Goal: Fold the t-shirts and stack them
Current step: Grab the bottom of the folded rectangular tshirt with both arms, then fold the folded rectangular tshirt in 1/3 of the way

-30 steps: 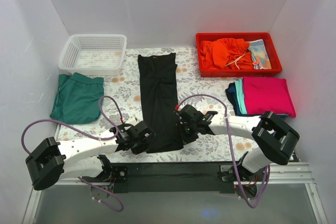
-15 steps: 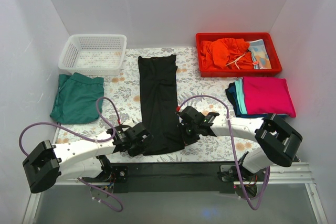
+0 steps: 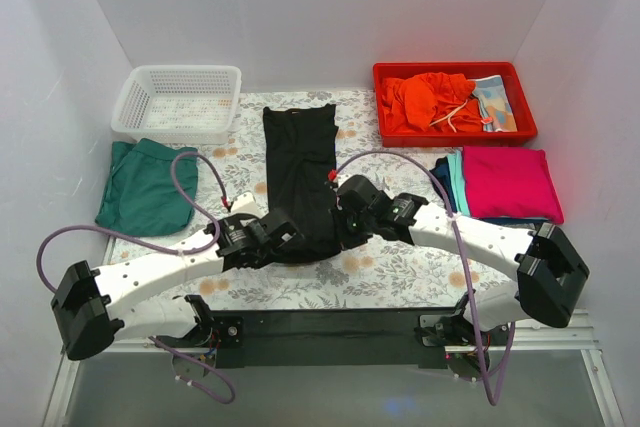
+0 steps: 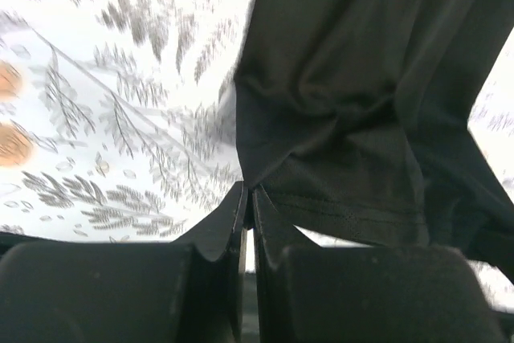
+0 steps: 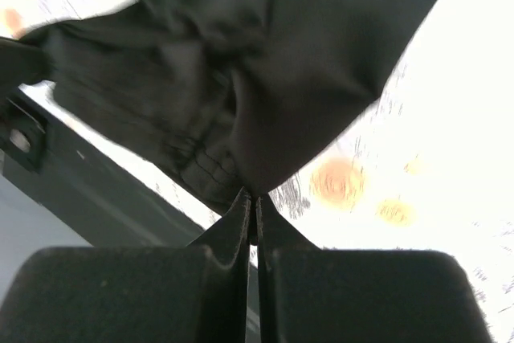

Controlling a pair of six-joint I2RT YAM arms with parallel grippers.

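Grip check: my left gripper [image 4: 247,201] is pinched together on the near hem corner of the black shirt [image 4: 361,78]. My right gripper [image 5: 255,201] is clamped likewise on the opposite corner. The shirt lies lengthwise mid-table on the floral covering [image 3: 330,282], hem raised over its near end. Risk: both holds are thin edge pinches, so an uneven pull could slip one corner and skew the fold.

The floral-covered surface [image 3: 400,272] is laid with a white basket [image 3: 130,112] at the far left and a red tray [image 3: 455,139] at the far right. A folded dark-green shirt [image 3: 145,187] is spread at the left, a black shirt [image 3: 298,162] along the middle, and a magenta-topped stack [image 3: 508,182] at the right.
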